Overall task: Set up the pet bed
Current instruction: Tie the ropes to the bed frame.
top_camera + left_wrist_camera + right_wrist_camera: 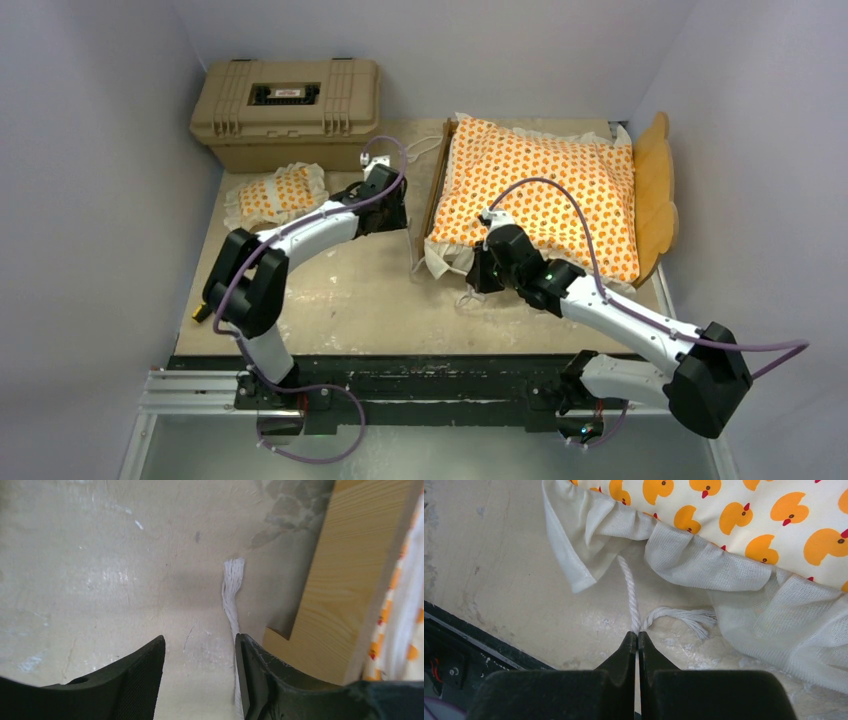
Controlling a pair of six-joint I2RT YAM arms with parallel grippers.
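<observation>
The pet bed's light-wood frame (pixel 655 190) stands at the right, its scalloped headboard on the far right. The duck-print mattress cushion (pixel 545 190) with white ruffle lies in it. The small matching pillow (pixel 275 195) lies on the table at the left. My left gripper (pixel 393 222) is beside the footboard (pixel 330 580); in its wrist view the left gripper (pixel 200 645) is open, and a white cord (pixel 232 590) lies on the table along its right finger. My right gripper (pixel 638 635) is shut on a white cord (pixel 630 590) coming from under the cushion's ruffle (pixel 704 560).
A tan plastic hard case (pixel 288 110) stands at the back left, just behind the pillow. The table's dark front edge (pixel 469 635) runs close to the right gripper. Grey walls close in both sides.
</observation>
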